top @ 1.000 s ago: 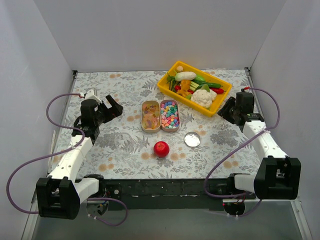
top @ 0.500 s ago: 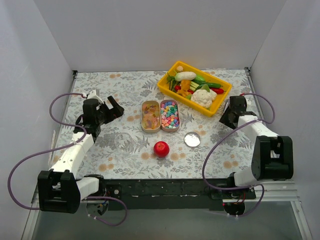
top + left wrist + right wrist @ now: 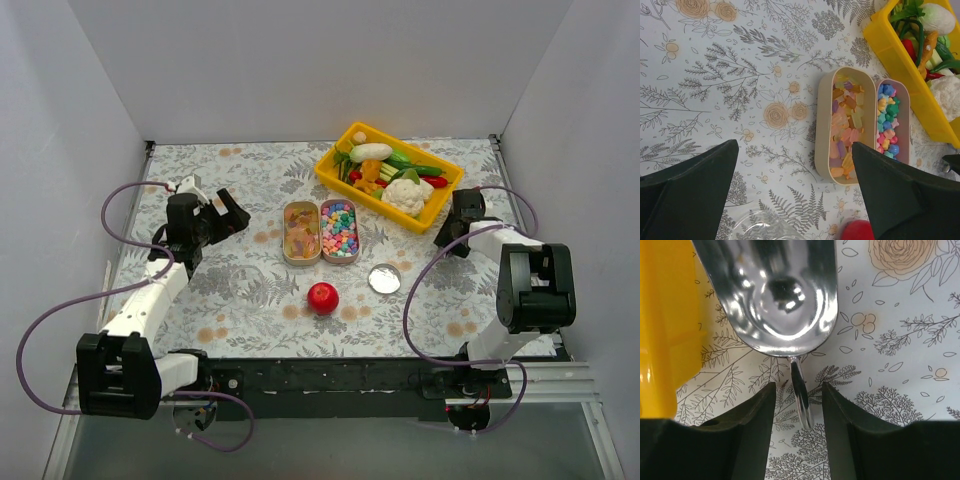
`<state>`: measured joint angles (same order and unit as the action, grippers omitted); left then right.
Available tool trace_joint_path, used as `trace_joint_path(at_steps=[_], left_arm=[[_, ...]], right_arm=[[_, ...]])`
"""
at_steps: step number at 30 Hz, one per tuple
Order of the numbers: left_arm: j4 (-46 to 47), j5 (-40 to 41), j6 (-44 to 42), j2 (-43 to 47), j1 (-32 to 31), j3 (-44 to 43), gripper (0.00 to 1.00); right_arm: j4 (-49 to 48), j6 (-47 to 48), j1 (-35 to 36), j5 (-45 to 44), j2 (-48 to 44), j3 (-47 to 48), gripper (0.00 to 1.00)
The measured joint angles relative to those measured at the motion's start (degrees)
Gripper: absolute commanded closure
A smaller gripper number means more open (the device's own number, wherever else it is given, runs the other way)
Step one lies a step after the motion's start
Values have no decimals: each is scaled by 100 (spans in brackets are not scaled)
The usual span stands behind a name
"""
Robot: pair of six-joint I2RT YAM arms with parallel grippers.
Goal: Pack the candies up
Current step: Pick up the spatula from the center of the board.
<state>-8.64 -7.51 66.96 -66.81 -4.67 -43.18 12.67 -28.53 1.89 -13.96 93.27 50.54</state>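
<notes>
Right, the left gripper (image 3: 225, 215) hovers over the left side of the floral-print table cover (image 3: 250, 290). Its two dark fingers (image 3: 690, 190) are spread as wide as they go, with nothing between them. Its wrist camera looks down on the small amber, orange and pale yellow gummy candies (image 3: 845, 132). They are heaped in a beige oval tin (image 3: 820, 125) at mid-table. Touching that tin on the right, a pinkish oval tin (image 3: 907, 125) holds small multicoloured sweets (image 3: 888, 120).

Over on the other side, the right gripper (image 3: 448, 232) is down low at the near-right end of the yellow plastic tray (image 3: 342, 179) of toy vegetables (image 3: 403, 195). In its wrist view a shiny metal scoop (image 3: 775, 290) lies on the cover just beside the tray. The scoop's thin handle runs back between the black fingers (image 3: 747, 440). They stand half-closed either side of that handle, and a sliver of cover shows on each side, so no pinch.

A glossy red ball (image 3: 322, 297) sits just in front of the tins. A small round silver lid (image 3: 384, 279) lies to its right, apart from it.
</notes>
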Motion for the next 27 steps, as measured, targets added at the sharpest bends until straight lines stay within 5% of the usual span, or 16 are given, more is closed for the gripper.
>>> trace_joint_path(at_steps=[2, 6, 15, 22, 27], left_arm=[[7, -7, -4, -37, 0, -48, 2], [9, -33, -2, -50, 0, -85, 2], [-162, -350, -7, -146, 0, -570, 2], [87, -1488, 44, -328, -55, -745, 2], [302, -2057, 57, -516, -461, -745, 2]], right_arm=[[-50, 33, 0, 4, 48, 35, 63], [-63, 70, 0, 13, 79, 48, 99], [688, 22, 0, 214, -509, 28, 99], [1346, 68, 293, 1565, -2599, 33, 99], [1467, 507, 1143, 2588, -3163, 179, 99]])
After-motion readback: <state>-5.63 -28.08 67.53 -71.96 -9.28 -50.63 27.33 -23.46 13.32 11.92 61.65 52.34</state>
